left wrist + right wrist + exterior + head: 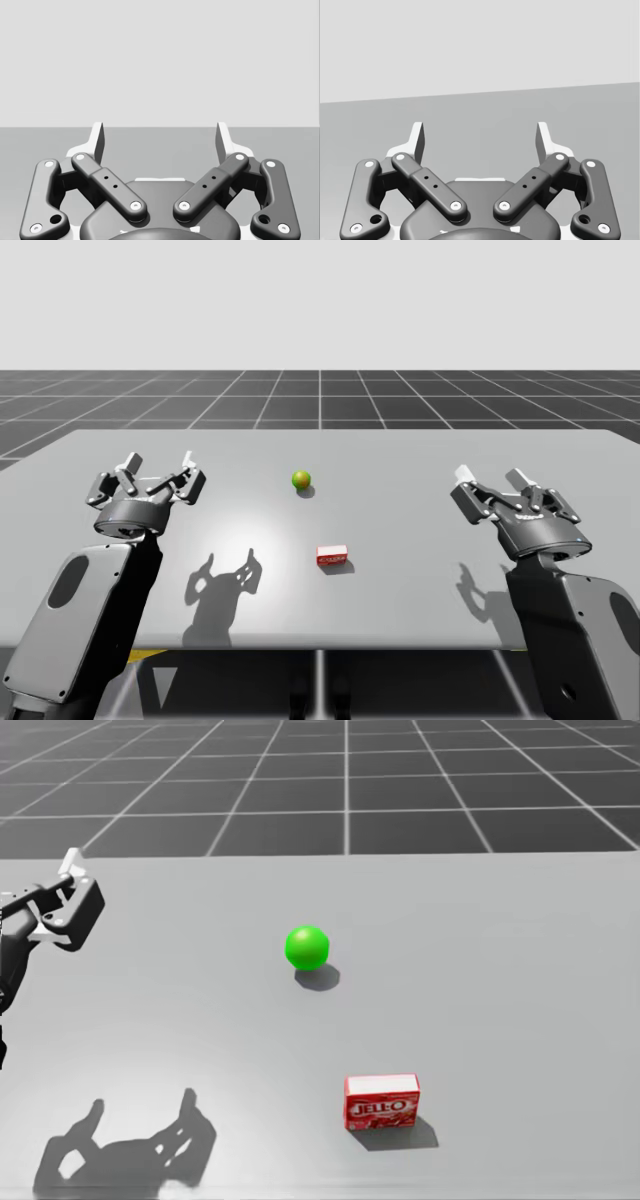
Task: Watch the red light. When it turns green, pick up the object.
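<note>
Grey desk (pixel 420 455) w/ green light (pixel 301 480) beyond red box (pixel 332 557), not touching; left claw (pixel 160 466) & right claw (pixel 490 479) both released, empty, above desk's opp. sides.

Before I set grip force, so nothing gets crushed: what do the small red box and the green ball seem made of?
Small red rectangular box: likely printed cardboard, matte; flat faces, crisp edges, white top. Green round ball: smooth, uniformly bright; perhaps plastic or glass, can't tell.
</note>
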`<state>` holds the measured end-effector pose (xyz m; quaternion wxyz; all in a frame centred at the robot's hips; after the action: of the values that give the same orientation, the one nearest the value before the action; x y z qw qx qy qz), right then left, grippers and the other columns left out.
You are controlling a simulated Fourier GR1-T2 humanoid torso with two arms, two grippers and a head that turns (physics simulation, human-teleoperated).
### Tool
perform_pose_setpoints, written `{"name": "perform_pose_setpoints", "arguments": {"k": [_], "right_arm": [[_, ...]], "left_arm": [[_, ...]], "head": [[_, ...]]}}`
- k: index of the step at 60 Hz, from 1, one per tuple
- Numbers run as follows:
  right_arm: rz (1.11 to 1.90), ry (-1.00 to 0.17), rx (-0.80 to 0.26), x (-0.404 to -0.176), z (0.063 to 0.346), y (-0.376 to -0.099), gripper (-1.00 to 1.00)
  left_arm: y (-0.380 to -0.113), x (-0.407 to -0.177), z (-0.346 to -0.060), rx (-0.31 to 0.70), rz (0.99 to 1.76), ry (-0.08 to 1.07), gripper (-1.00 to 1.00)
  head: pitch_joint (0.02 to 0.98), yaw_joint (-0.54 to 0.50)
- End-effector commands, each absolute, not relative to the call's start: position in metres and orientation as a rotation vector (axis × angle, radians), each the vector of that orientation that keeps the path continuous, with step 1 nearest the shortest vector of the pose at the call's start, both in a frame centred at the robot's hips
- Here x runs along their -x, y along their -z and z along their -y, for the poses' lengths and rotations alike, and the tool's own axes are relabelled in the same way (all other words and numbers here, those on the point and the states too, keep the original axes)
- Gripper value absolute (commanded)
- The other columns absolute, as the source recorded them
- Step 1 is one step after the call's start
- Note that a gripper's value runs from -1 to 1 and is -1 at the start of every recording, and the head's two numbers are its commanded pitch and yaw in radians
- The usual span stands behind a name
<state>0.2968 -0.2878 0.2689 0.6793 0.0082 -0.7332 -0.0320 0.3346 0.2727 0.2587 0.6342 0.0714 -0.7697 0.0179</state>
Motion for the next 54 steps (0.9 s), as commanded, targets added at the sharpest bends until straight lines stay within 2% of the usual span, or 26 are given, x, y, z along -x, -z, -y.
{"name": "perform_pose_setpoints", "arguments": {"k": [1,21,36,37,40,43,48,54], "right_arm": [[1.645,0.071,-0.021,-0.297,0.288,-0.269,-1.0],[1.638,0.058,-0.026,-0.299,0.287,-0.268,-1.0],[1.623,0.043,-0.023,-0.294,0.282,-0.273,-1.0],[1.605,0.05,-0.071,-0.293,0.281,-0.274,-1.0],[1.592,0.04,-0.075,-0.291,0.278,-0.275,-1.0],[1.582,0.004,-0.103,-0.287,0.274,-0.275,-1.0],[1.573,-0.068,-0.076,-0.278,0.264,-0.276,-1.0],[1.549,-0.115,-0.135,-0.262,0.249,-0.277,-1.0]], "left_arm": [[-0.258,-0.335,-0.272,-0.164,1.758,-0.037,-1.0],[-0.258,-0.336,-0.27,-0.166,1.758,-0.019,-1.0],[-0.258,-0.336,-0.269,-0.166,1.754,-0.017,-1.0],[-0.258,-0.337,-0.269,-0.166,1.753,-0.018,-1.0],[-0.258,-0.336,-0.269,-0.165,1.751,-0.022,-1.0],[-0.257,-0.336,-0.269,-0.165,1.747,-0.023,-1.0],[-0.256,-0.336,-0.269,-0.164,1.744,-0.024,-1.0],[-0.256,-0.336,-0.268,-0.16,1.745,-0.023,-1.0]], "head": [[0.693,0.04],[0.863,-0.03],[0.886,-0.03],[0.887,-0.03],[0.886,-0.03],[0.883,-0.04],[0.881,-0.04],[0.882,-0.04]]}}
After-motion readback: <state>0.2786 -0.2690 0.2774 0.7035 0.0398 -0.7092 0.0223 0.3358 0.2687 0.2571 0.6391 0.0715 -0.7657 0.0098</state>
